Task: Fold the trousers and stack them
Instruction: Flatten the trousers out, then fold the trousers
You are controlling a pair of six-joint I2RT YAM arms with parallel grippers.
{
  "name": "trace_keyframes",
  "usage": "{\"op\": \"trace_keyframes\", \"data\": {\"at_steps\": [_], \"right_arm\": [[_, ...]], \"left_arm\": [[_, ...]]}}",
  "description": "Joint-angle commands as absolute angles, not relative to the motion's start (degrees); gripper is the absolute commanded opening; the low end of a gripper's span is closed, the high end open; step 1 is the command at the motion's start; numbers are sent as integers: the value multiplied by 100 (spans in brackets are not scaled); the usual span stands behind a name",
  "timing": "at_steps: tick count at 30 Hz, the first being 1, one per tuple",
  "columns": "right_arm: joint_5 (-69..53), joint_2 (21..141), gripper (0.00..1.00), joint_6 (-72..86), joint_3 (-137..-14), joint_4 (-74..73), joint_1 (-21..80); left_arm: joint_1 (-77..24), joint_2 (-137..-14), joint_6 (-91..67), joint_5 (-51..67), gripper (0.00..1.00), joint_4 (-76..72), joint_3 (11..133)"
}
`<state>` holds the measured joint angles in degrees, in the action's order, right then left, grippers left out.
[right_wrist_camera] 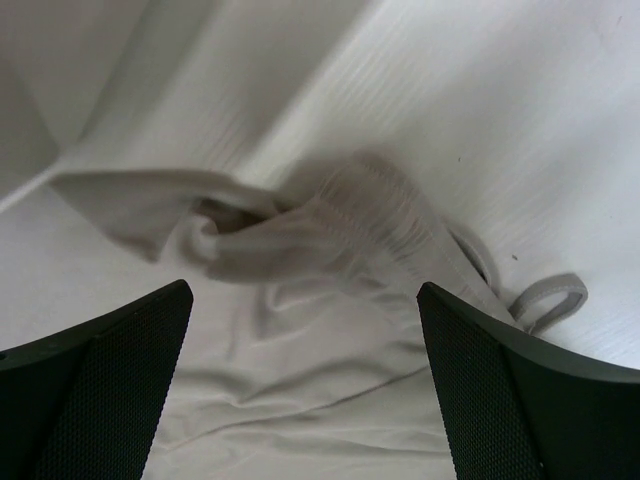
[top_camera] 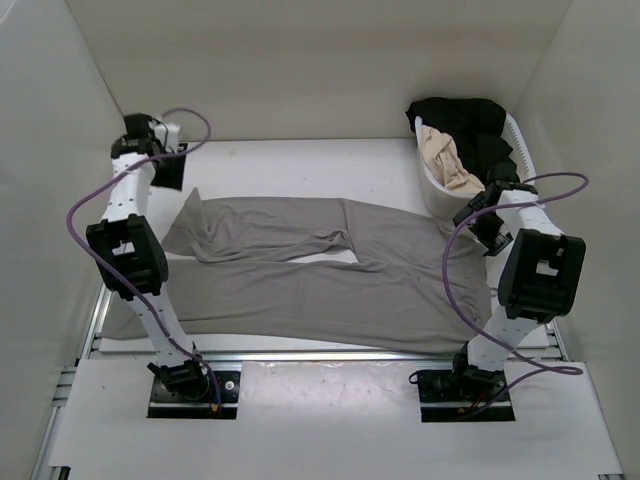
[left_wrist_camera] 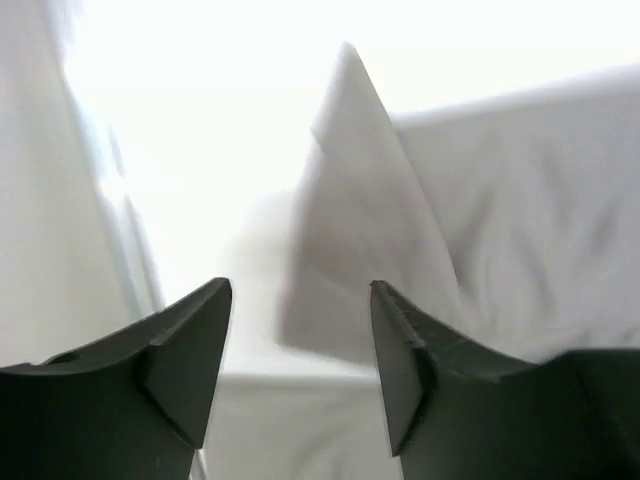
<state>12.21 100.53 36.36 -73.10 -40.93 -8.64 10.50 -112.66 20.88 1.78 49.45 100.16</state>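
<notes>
The taupe-grey trousers (top_camera: 320, 270) lie spread flat across the white table, waist at the right, two legs running left. The far leg's hem points up at the left (top_camera: 192, 205). My left gripper (top_camera: 172, 170) hovers open just beyond that hem; in the left wrist view the hem corner (left_wrist_camera: 350, 200) lies ahead of the empty jaws (left_wrist_camera: 300, 330). My right gripper (top_camera: 478, 222) is open above the waist end; the right wrist view shows the elastic waistband (right_wrist_camera: 370, 225) and a drawstring loop (right_wrist_camera: 545, 298) beside the right-hand one of the wide-open fingers (right_wrist_camera: 305, 340).
A white basket (top_camera: 440, 190) at the back right holds a black garment (top_camera: 470, 125) and a beige-cream garment (top_camera: 447, 155). White walls enclose the table on three sides. The near trouser leg reaches the table's left front edge (top_camera: 115, 325).
</notes>
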Motion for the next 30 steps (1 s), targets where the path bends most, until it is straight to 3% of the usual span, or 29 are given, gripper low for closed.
{"op": "trace_keyframes", "data": {"at_steps": [1,4,7,19,21,22,23,25,26,27,29,30], "right_arm": [[1107,10151,99,3866,-7462,-3683,-1011],[1046,10151,99,3998,-7392,-3604,-1134],[1107,10151,99,3999,-7392,-3656,-1134],[1345,10529,99,4104,-6944,-3639,-1239],[1293,10590,99,4157,-6943,-3586,-1239],[1292,10660,99,4157,-6943,-3534,-1239],[1292,10661,99,4157,-6996,-3533,-1239],[1178,10801,90,4157,-6996,-3533,-1239],[1178,10802,83,4157,-6996,-3533,-1239],[1126,10863,68,4157,-6996,-3533,-1239],[1186,10916,56,4157,-6996,-3533,-1239],[1247,10968,37,4157,-7048,-3585,-1239]], "left_arm": [[1187,-11914,1846,624,70,4790,11210],[1187,-12540,1775,808,80,4878,11943],[1134,-13304,1775,809,81,4931,12146],[1081,-14019,1582,1335,88,4931,11927],[1081,-14019,1582,1414,80,4931,11769],[1081,-14019,1582,1415,69,4931,11716],[1081,-14019,1582,1476,43,4931,11638],[1081,-13966,1635,1477,14,4931,11558],[1081,-13966,1687,1398,14,4931,11505],[1081,-13914,1687,1397,14,4931,11418],[1081,-13773,1836,1345,14,4931,11364],[1081,-13712,1837,1345,14,4931,11295]]}}
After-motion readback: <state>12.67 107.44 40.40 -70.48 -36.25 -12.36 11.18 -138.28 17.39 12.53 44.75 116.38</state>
